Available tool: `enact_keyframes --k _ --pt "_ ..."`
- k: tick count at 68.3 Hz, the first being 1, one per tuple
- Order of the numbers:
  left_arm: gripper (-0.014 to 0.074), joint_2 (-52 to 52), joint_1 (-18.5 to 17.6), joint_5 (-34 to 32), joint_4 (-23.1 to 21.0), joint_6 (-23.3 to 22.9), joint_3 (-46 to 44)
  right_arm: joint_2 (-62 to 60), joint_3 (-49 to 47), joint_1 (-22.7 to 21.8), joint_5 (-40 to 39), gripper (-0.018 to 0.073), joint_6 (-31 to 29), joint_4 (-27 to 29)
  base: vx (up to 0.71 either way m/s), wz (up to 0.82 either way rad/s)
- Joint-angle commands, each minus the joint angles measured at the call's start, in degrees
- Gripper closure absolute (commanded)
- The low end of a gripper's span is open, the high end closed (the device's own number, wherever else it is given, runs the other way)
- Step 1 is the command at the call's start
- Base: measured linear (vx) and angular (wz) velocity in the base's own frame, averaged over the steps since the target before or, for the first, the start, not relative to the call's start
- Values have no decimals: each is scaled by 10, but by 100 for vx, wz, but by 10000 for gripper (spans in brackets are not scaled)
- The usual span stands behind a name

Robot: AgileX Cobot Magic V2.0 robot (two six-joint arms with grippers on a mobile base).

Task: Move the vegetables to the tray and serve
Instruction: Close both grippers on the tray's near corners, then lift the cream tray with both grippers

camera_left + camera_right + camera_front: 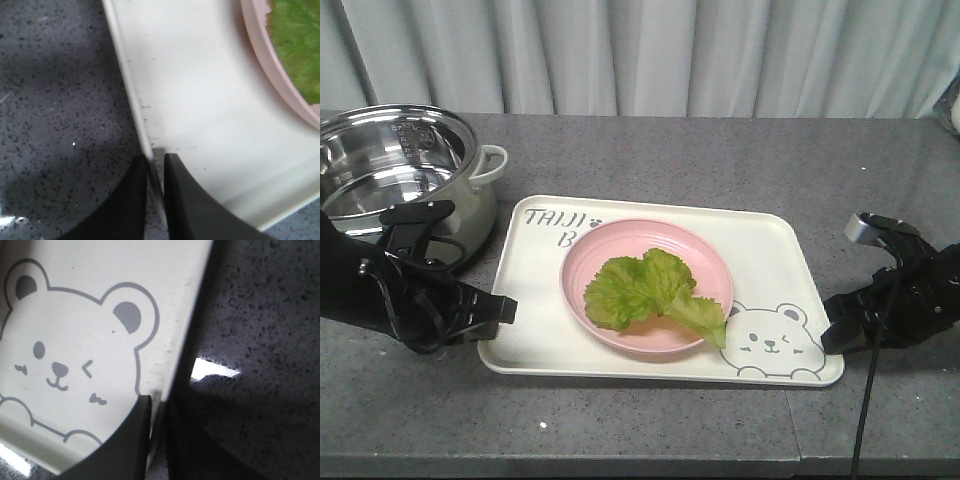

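exterior front-facing: left tool (508, 310), right tool (829, 336) clamp tray (770, 250) edges, vegetables (645, 290) between them.

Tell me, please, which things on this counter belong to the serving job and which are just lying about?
Part of the job:
lettuce, lying on the pink plate
tray, under the plate
left gripper and right gripper, each closed on a tray edge

Just lying about:
steel pot, beside the tray on the left

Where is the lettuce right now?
In the front view, the lettuce lies in the pink plate at the middle of the tray, with the steel pot off the tray's far left corner.
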Motion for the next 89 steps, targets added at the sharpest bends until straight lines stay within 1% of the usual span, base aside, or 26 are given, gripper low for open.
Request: enact_keyframes --k 1,29,43,57,66,89 --pt "603 -42 -8 -8 -41 18 -17 -41 -11 3 54 564 -15 55 0 0" --pt "603 -136 -8 17 -39 18 -17 -174 -11 3 72 564 22 55 0 0" --pt "603 -176 -8 34 -39 18 -17 -219 -11 3 78 564 29 55 0 0" --pt "603 -199 -8 46 -39 18 -17 -242 -11 3 93 564 37 56 0 0" --pt "603 -209 -8 45 -39 18 -17 -255 -11 3 89 564 37 56 0 0" --pt "603 -210 -8 49 -40 18 -17 -261 -11 3 94 562 37 64 0 0"
